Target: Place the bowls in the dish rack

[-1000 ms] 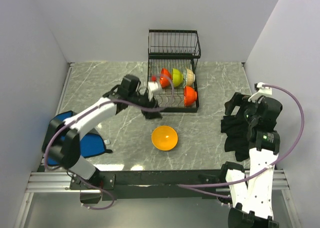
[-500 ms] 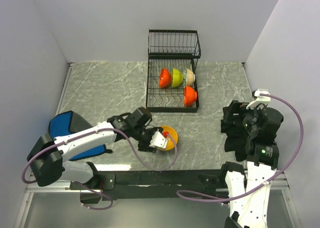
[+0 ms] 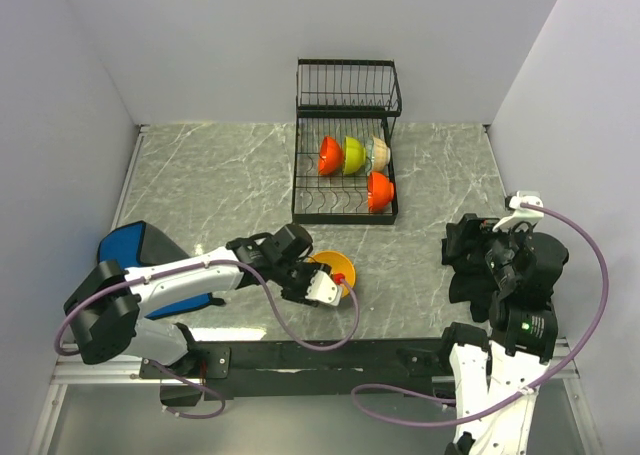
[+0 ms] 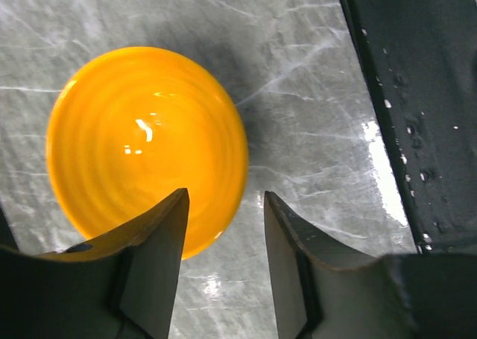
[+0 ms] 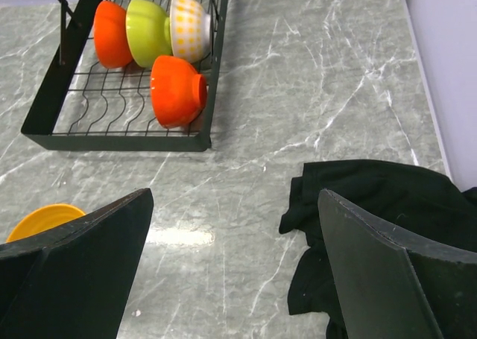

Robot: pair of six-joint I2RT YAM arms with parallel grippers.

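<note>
A: Where's the orange bowl (image 4: 145, 141)?
B: Upright on the table (image 3: 200, 175), in front of the dish rack (image 5: 112, 141), well apart from it. 4 more sit on the rack's lower tier. The red-orange bowl (image 5: 112, 33), lime green bowl (image 5: 149, 30) and cream patterned bowl (image 5: 188, 26) are in a row, with the 2nd red-orange bowl (image 5: 177, 89) nearer the rack's front.
A: What changed?
B: 1 second ago the left gripper (image 4: 223, 201) was at the rack's front left corner. Now it's down on the orange bowl, jaws narrowing. Looks like pickup 5 is starting.
A: Gripped?
B: Not yet. The left wrist view shows the rim between the fingers (image 4: 160, 242), 1 inside and 1 outside with a gap. In the top view the gripper hides that. The right gripper (image 5: 235, 196) is spread wide and empty, right of the rack, by the black cloth (image 5: 373, 220).
</note>
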